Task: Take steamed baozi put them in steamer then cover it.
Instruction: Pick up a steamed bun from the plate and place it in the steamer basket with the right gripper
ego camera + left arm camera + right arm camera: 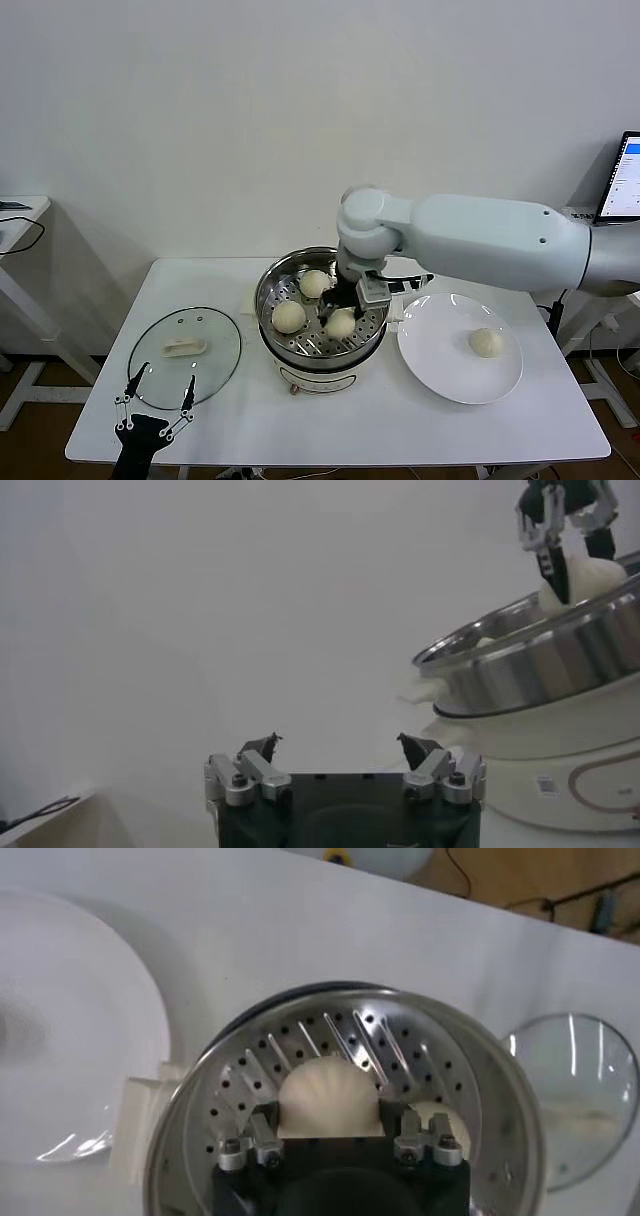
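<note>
The steamer (268,290) stands mid-table with two baozi on its perforated tray: one at the back (314,283), one on the left (289,316). My right gripper (341,305) reaches down over the pot and is shut on a third baozi (330,1093), its fingers pressing both sides as the bun hangs at about the pot's rim. A further baozi (486,342) lies on the white plate (440,375). The glass cover (185,355) lies flat on the table to the left. My left gripper (160,385) hovers open over the cover's near edge, holding nothing.
The plate sits right of the steamer, close to its base. A monitor (625,178) stands at the far right edge and a side table (20,215) at the far left. The table's front edge runs just below the cover and plate.
</note>
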Tool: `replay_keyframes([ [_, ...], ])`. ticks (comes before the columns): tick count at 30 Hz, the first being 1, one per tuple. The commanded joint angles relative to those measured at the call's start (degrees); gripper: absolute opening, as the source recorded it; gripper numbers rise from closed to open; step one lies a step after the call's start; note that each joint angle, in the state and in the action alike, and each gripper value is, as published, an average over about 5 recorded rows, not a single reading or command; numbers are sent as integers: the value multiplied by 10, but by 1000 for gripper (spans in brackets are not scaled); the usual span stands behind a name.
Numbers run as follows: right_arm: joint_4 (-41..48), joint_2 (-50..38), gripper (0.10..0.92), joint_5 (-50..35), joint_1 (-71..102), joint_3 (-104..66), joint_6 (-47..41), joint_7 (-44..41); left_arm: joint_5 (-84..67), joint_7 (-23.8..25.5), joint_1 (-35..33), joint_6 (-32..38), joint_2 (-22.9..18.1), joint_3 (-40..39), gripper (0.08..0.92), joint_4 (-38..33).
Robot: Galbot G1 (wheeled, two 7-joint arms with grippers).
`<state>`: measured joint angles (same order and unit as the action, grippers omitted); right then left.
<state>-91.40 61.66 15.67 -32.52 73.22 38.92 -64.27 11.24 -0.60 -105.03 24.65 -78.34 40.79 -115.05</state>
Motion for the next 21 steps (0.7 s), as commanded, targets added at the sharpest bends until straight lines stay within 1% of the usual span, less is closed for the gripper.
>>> replay_keyframes([
  [1,1,15,662,20,18,9,20,1,0,-1,0,2,0,1,823,1],
  [9,7,26,685,28,34,8,15,-2,0,-4,1,6,-1,4,823,3],
  [12,12,30,723,31,38,6,11,-2,0,-4,2,7,-1,5,823,4],
  [17,14,31,811,30,39,-3,6,-2,0,-5,4,8,-2,5,823,7],
  [21,11,13,822,10,24,-24,-6,-16,0,-6,4,8,-1,4,823,7],
])
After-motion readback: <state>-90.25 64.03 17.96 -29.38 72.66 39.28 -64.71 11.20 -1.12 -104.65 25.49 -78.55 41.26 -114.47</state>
